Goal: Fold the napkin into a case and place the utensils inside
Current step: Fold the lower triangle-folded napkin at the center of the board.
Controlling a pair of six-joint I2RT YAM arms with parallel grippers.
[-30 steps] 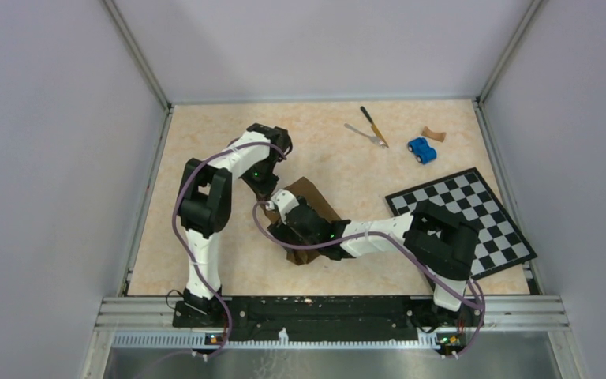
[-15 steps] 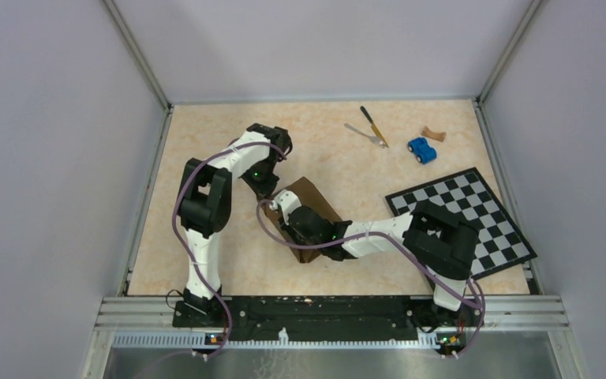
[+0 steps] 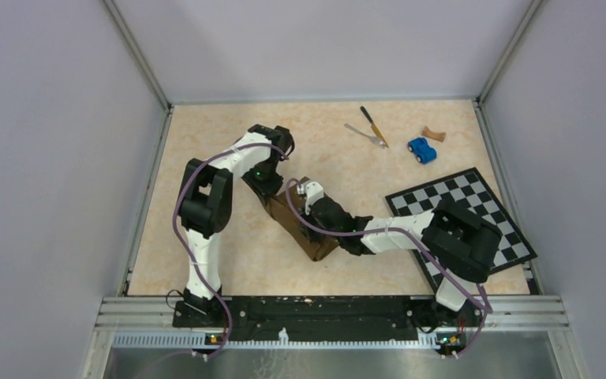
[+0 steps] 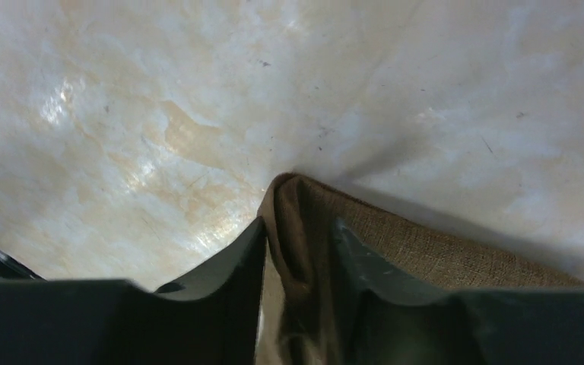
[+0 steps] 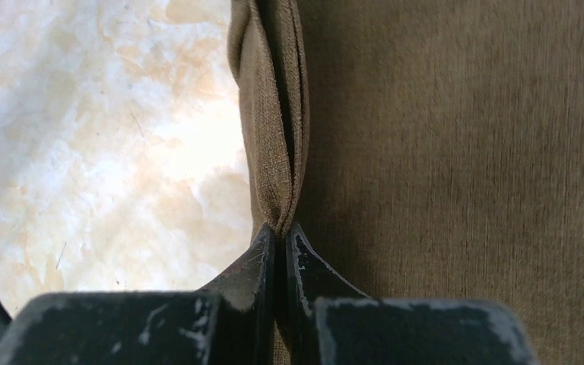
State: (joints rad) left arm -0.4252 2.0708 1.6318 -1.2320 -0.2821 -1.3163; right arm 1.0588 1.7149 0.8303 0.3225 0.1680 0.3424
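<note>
The dark brown napkin [image 3: 298,227] lies mid-table as a long narrow folded strip running diagonally. My left gripper [image 3: 271,188] sits at its far corner. In the left wrist view its jaws [image 4: 300,222] stand apart, with the napkin's corner [image 4: 296,205] loose between them. My right gripper [image 3: 303,188] is partway along the strip, and in the right wrist view it [image 5: 281,228] is shut on the pinched double edge of the napkin [image 5: 270,114]. The knife [image 3: 373,125], with its dark handle, and the silver fork [image 3: 365,135] lie together at the far right of the table.
A blue toy car [image 3: 421,149] and a small tan object [image 3: 433,134] lie right of the utensils. A black-and-white checkered board [image 3: 481,207] covers the right side, partly under my right arm. Grey walls enclose the table.
My right gripper closed on the napkin's edge and carried it to the right, narrowing the cloth into a strip. My left gripper's jaws have parted from their shut grip.
</note>
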